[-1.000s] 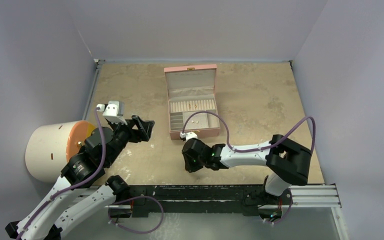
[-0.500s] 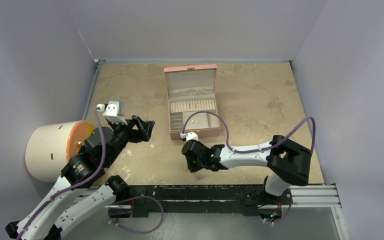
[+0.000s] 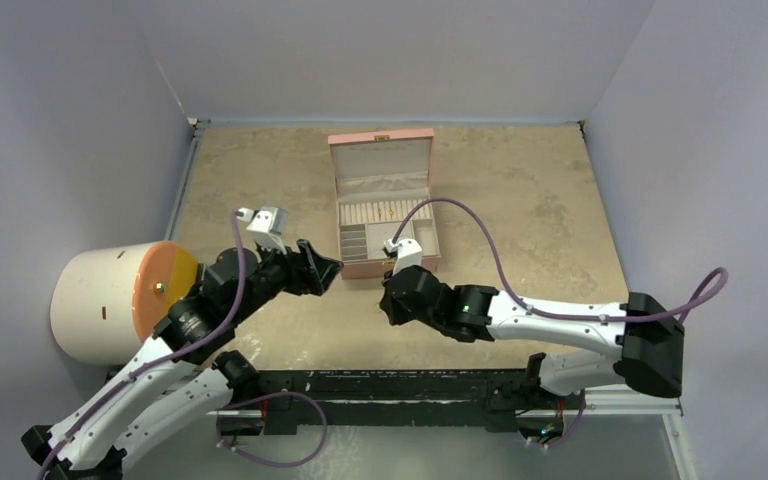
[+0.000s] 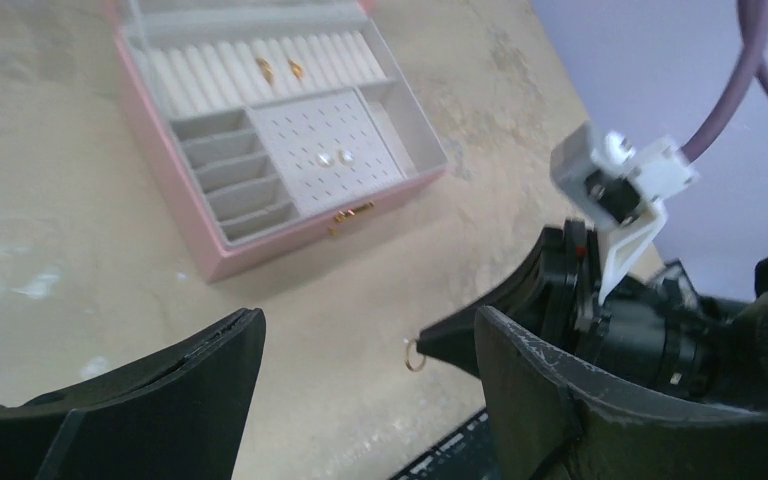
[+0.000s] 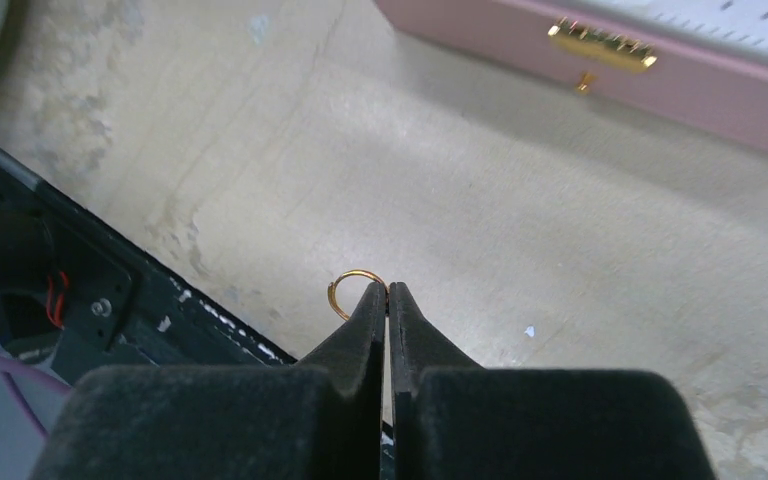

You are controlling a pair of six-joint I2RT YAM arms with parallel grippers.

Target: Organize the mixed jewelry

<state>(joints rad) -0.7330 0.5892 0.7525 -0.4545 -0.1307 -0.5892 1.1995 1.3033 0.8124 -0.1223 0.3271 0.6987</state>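
1. The overhead camera is looking down from above and behind the arm bases, from far off, taking in the whole table (image 3: 520,200) with the pink box (image 3: 384,205) near its middle.
2. The left wrist camera is looking slantwise over the open box from its front-left, at middle range, through the left gripper (image 4: 368,320).
3. The right wrist camera is hanging close above the table just in front of the box, facing down along the right gripper (image 5: 388,290).
4. Both wrist views are sharing the box's clasp (image 5: 600,45) and the gold ring (image 5: 353,290) in front of it.
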